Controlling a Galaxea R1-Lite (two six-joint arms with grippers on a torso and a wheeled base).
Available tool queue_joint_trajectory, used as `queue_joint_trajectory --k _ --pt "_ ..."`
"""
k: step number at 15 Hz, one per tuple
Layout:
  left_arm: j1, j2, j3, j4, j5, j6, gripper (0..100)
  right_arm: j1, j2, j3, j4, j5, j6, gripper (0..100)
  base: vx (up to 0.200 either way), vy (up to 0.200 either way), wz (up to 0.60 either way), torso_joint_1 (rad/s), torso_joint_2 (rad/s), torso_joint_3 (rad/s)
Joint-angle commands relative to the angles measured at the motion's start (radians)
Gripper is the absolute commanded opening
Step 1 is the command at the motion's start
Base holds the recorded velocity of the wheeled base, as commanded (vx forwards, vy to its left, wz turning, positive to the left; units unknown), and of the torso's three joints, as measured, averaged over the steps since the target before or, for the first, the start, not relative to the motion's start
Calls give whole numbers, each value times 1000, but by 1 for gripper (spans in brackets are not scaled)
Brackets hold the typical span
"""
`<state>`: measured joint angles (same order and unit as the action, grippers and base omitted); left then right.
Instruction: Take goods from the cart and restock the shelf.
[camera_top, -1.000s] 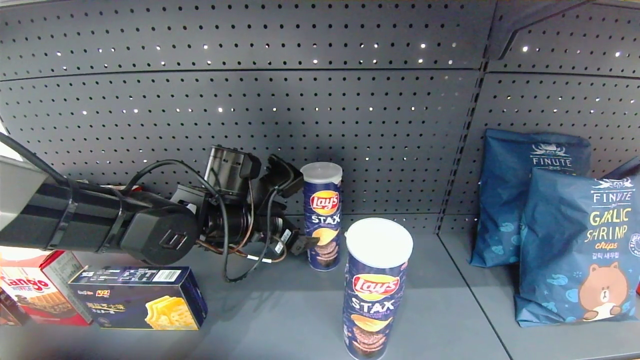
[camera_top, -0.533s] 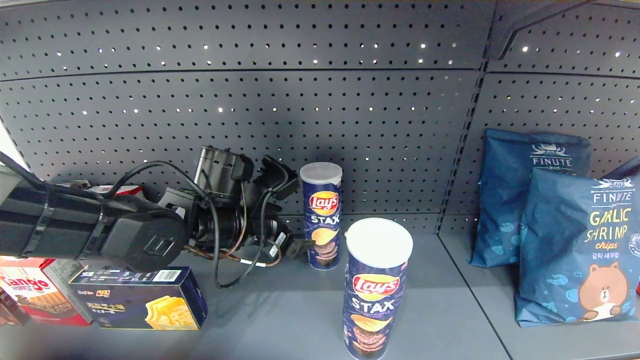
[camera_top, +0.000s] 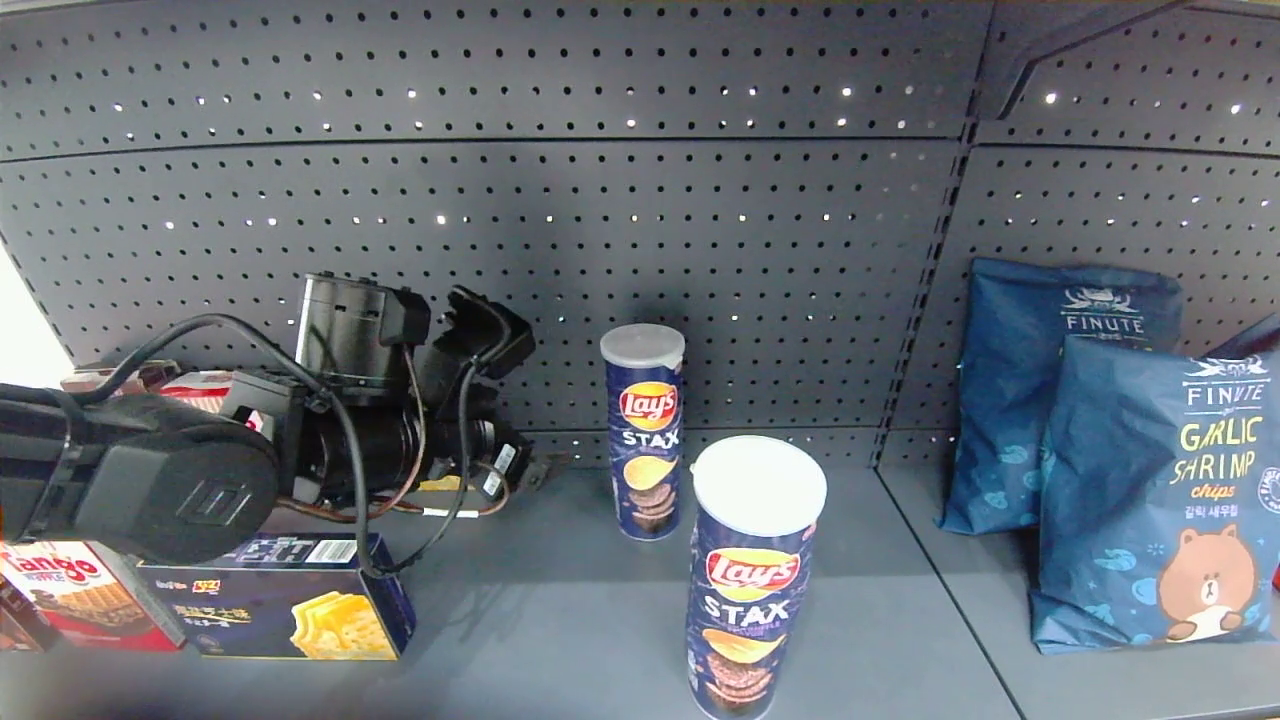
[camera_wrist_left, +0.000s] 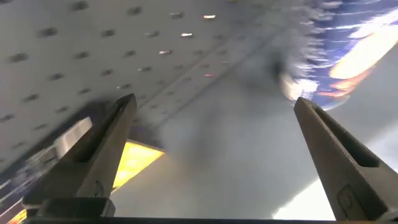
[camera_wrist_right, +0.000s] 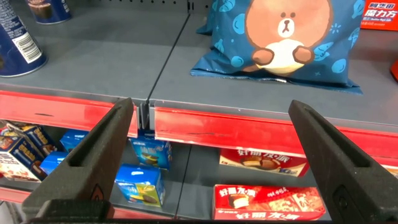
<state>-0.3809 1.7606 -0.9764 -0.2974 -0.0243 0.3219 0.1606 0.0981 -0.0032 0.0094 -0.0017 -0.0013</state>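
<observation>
Rear can: upright on the shelf, behind the front can.
Left tool: I see fingers apart, empty, left of that can.
Right tool: fingers apart, empty.

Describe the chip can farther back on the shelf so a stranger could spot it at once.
Look at the grey pegboard back panel of the grey metal shelf. Near its middle, just in front of it, stands a tall dark blue cylindrical chip can. Unlike the twin can nearer the front edge, its lid is translucent, not white.
</observation>
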Motion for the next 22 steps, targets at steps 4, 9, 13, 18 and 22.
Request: queue_joint_trajectory --k 4,9,13,18,22 --pt "-7 14 22 -20 37 -3 100 0 2 0 0 0 0 100 0 0 0 0 0 0" --pt "-32 68 15 -49 53 -15 100 0 2 0 0 0 0 100 0 0 0 0 0 0" --pt "-44 89 7 -51 53 -20 100 0 2 0 0 0 0 100 0 0 0 0 0 0" --pt "-50 149 -35 -71 53 -21 100 0 2 0 0 0 0 100 0 0 0 0 0 0" --pt "-52 180 -76 -71 53 -47 100 0 2 0 0 0 0 100 0 0 0 0 0 0"
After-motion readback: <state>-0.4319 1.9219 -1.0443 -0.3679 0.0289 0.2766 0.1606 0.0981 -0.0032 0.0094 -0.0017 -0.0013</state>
